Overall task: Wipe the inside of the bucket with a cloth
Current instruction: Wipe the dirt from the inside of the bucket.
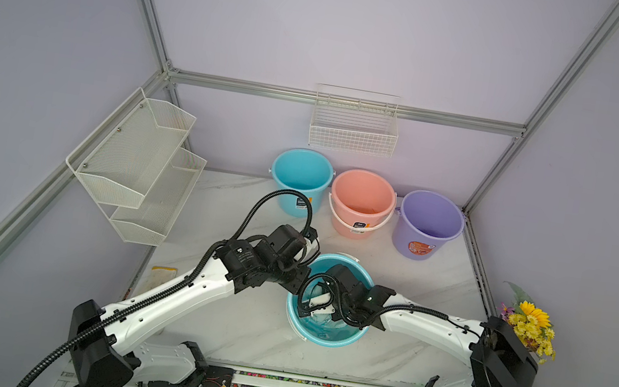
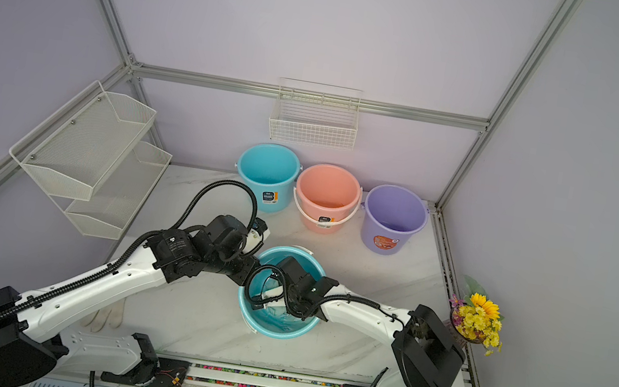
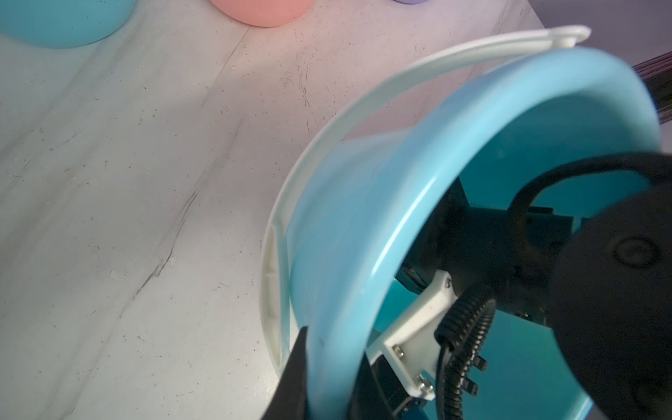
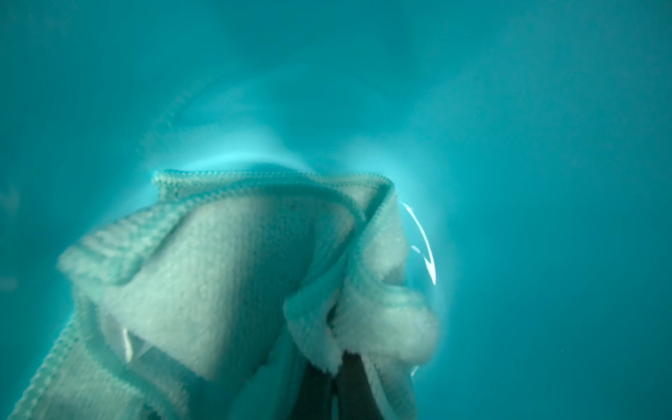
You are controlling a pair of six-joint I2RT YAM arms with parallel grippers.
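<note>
I feared the bucket [image 1: 331,339] could tip or slide if the right gripper [image 4: 336,385] pushed hard on its wall, as only the left gripper [image 3: 329,374], clamped across its rim, steadied it. The cloth [image 4: 225,276] was deep inside the bucket, pinched in the right gripper's closed jaws and draped beyond them.
</note>
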